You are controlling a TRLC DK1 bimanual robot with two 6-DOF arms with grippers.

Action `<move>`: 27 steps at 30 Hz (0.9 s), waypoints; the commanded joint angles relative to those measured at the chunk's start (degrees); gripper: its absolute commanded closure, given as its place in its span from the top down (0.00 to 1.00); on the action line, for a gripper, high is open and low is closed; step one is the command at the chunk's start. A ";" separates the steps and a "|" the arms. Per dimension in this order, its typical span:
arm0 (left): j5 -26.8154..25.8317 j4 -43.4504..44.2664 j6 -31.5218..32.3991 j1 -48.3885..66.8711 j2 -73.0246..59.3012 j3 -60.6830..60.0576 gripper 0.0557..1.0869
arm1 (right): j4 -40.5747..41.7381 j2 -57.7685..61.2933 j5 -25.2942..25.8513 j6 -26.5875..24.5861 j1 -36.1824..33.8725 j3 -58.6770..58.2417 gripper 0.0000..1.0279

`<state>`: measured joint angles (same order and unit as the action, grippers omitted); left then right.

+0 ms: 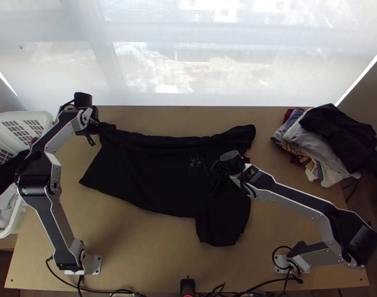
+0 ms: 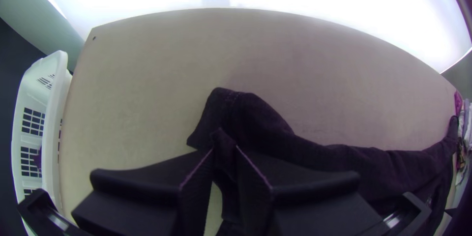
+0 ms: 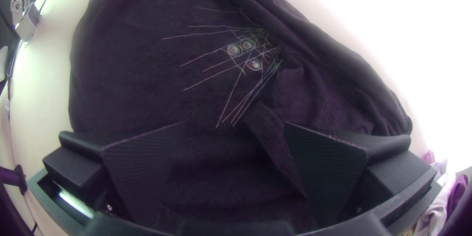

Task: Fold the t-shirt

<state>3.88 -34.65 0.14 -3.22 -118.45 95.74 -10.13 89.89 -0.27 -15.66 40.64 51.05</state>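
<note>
The black T-shirt [image 1: 153, 171] lies unevenly spread on the tabletop [image 1: 143, 242], extending from the left claw [image 1: 93, 131] to beneath the right claw [image 1: 215, 177]; the left claw is clenched on a gathered end of the cloth, the right is released, its fingers wide apart; a white basket [image 1: 42, 117] stands beside the left claw

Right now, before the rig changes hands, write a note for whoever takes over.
Left gripper: shut on the black t-shirt at its far left corner.
Right gripper: open over the shirt's right half, nothing pinched.
Shirt: on the table, mostly spread, far edge bunched lengthwise.
Done: laid out; that edge may be a started fold.
Left: folding it into a compact shape.
</note>
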 commanded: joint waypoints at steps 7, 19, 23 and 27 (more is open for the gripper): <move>-0.01 -0.77 -0.23 0.06 -0.73 0.06 0.03 | -0.06 0.03 0.01 -0.07 -0.21 0.19 0.90; -0.01 -1.12 0.30 0.41 1.73 3.04 0.03 | 0.11 3.19 0.01 -0.34 -4.08 3.62 0.90; -0.01 -1.64 0.30 0.41 2.09 4.01 0.03 | 0.64 4.86 0.01 -1.04 -7.07 5.29 0.90; -0.01 -2.08 0.21 0.41 2.26 4.54 0.03 | 0.64 5.30 0.01 -1.57 -7.24 5.29 0.90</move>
<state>3.88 -36.29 0.38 -2.85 -116.73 99.09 -9.76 93.65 -0.25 -16.53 35.35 55.13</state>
